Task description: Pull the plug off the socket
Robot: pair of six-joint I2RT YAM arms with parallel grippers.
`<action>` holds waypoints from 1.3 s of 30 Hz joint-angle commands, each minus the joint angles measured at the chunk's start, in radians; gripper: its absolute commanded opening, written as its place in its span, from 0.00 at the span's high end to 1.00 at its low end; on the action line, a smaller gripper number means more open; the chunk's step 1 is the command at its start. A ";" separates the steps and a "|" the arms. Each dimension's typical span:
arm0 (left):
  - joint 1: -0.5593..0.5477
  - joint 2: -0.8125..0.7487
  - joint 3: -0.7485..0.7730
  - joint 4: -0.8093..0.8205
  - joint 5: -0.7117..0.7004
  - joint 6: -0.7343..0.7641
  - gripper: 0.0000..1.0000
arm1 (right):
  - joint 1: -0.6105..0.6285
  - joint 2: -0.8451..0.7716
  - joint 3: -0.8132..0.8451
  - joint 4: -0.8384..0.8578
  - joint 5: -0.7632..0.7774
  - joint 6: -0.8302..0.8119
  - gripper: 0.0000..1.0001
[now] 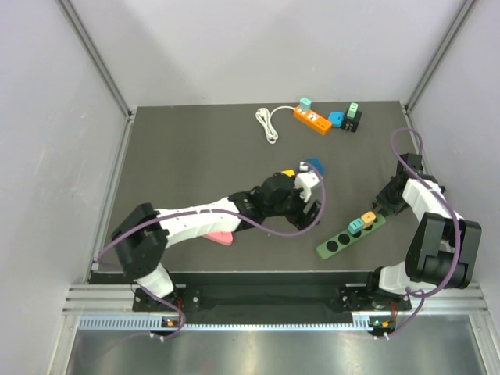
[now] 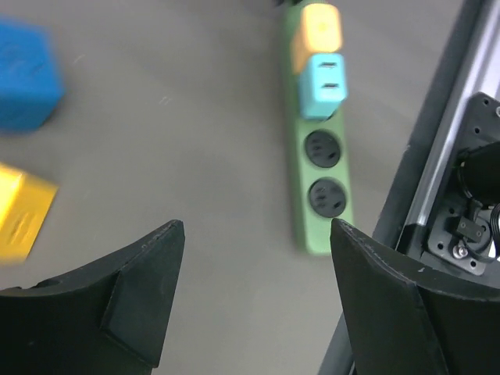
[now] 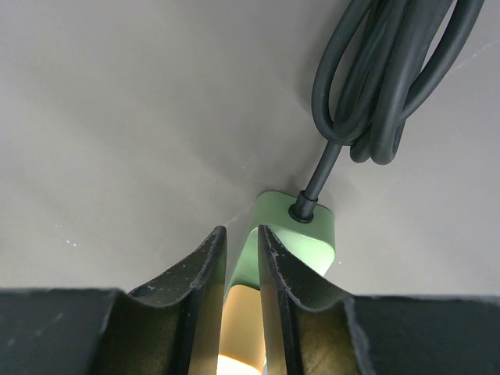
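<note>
A green socket strip (image 1: 342, 241) lies slanted at the front right of the table, also seen as the strip (image 2: 322, 223) and its cord end (image 3: 301, 226). An orange plug (image 1: 368, 219) (image 2: 320, 27) (image 3: 242, 328) and a teal plug (image 1: 355, 226) (image 2: 325, 83) sit in it. Two sockets are bare. My right gripper (image 1: 381, 208) (image 3: 242, 232) hangs over the strip's cord end, fingers drawn to a narrow slit, with nothing pinched between them. My left gripper (image 1: 310, 186) (image 2: 258, 228) stands open and empty above bare table. A loose blue plug (image 1: 314, 166) (image 2: 23, 74) and a yellow plug (image 1: 287, 173) (image 2: 19, 223) lie beside it.
An orange socket strip (image 1: 312, 119) with several plugs and a white cable (image 1: 268, 123) lies at the back. A pink object (image 1: 222, 237) pokes out from under the left arm. The green strip's black cord (image 3: 387, 78) is coiled beyond its end. A metal rail (image 2: 433, 156) borders the table.
</note>
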 commanded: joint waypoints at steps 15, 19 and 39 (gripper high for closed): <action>-0.144 0.463 0.407 0.116 0.060 0.157 0.19 | 0.010 0.077 -0.080 -0.054 0.021 -0.029 0.76; -0.150 0.527 0.461 0.119 0.043 0.153 0.20 | 0.009 0.079 -0.080 -0.054 0.021 -0.029 0.76; -0.149 0.649 0.691 -0.009 -0.014 -0.016 1.00 | 0.009 0.073 -0.091 -0.054 0.036 -0.011 0.76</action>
